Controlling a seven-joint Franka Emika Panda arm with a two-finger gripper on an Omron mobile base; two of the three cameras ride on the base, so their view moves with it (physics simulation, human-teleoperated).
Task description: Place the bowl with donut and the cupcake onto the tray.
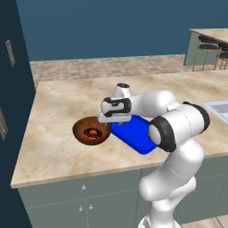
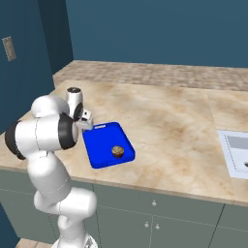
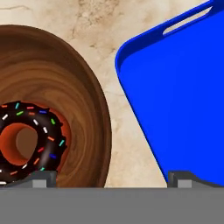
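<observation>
On the marble counter (image 1: 58, 102), the bowl (image 1: 91, 131) is seen at the left with the donut (image 1: 92, 132) lying inside it, and the blue tray (image 1: 133, 133) is set just beside it to the right, a narrow strip of counter being left between the two. The gripper (image 1: 116, 123) is held above that gap with its jaws spread wide and nothing gripped, one fingertip (image 3: 43, 178) being seen over the bowl's rim and the other over the tray. The cupcake (image 2: 117, 151) is found already resting on the tray, near its front corner.
</observation>
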